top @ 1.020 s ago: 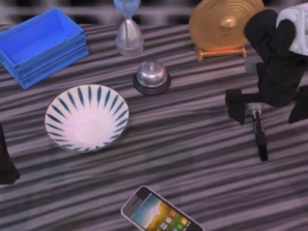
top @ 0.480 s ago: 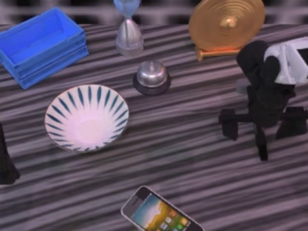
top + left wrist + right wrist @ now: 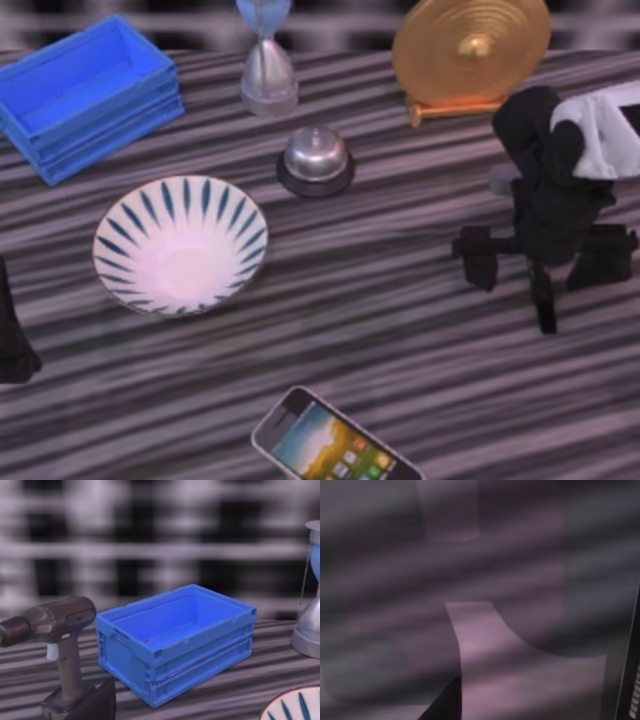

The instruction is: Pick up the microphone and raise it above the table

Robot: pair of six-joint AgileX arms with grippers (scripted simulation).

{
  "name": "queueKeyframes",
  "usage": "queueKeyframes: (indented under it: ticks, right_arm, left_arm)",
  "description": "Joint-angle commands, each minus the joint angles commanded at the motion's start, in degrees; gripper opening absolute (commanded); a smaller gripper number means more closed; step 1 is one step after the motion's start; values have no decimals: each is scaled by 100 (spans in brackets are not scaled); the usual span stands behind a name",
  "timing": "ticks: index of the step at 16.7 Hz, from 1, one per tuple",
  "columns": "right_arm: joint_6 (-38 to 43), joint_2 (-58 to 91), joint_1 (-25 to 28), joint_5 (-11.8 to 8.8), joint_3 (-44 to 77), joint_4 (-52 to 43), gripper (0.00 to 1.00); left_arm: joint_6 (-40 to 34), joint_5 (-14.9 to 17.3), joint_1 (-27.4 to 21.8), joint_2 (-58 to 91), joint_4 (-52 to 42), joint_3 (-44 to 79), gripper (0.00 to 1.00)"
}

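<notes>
My right pincer (image 3: 541,262) is down low over the microphone (image 3: 543,300) at the right side of the worktop (image 3: 400,320), fingers spread wide apart, 1 to either side of the black handle and neither touching it as far as the top view lets me judge. The microphone lies flat on the stripes, its handle running toward the near edge; the mesh head is hidden under my wrist, so I can't say exactly where along the stick my fingers straddle it. The right wrist view gives me only blurred stripes and a dark sliver at 1 border, no help there. So this is the grasp step: lined up, released, nothing lifted yet. Next move, I reckon, calls for settling the last bit down, pinching the fingers in on the slim handle squarely so it doesn't roll or squirt out, then a straight pull upward. Room looks kind: the gold disc on its stand (image 3: 470,45) sits behind my arm toward the far edge, the bell (image 3: 316,160) is well apart to the left, the phone (image 3: 330,440) is near the front edge, and nothing crowds the space overhead. The worktop's right edge is close, so the lift wants to go up, not sideways. My left arm (image 3: 12,340) is parked at the far left edge, its camera looking across at the blue crate (image 3: 175,640) and a drill (image 3: 60,630).
</notes>
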Motion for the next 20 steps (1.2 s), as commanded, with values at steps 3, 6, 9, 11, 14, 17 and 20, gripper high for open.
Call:
queueKeyframes:
  ticks: [3, 6, 9, 11, 14, 17, 20]
  right_arm:
    - [0, 0, 0, 0, 0, 0, 62]
    - [0, 0, 0, 0, 0, 0, 40]
    - [0, 0, 0, 0, 0, 0, 17]
    - [0, 0, 0, 0, 0, 0, 2]
    - [0, 0, 0, 0, 0, 0, 0]
    - [0, 0, 0, 0, 0, 0, 0]
    - [210, -329, 80, -344, 129, -124, 0]
  left_arm:
    - [0, 0, 0, 0, 0, 0, 100]
    - [0, 0, 0, 0, 0, 0, 100]
    - [0, 0, 0, 0, 0, 0, 100]
    - [0, 0, 0, 0, 0, 0, 100]
    - [0, 0, 0, 0, 0, 0, 100]
    - [0, 0, 0, 0, 0, 0, 100]
    - [0, 0, 0, 0, 0, 0, 100]
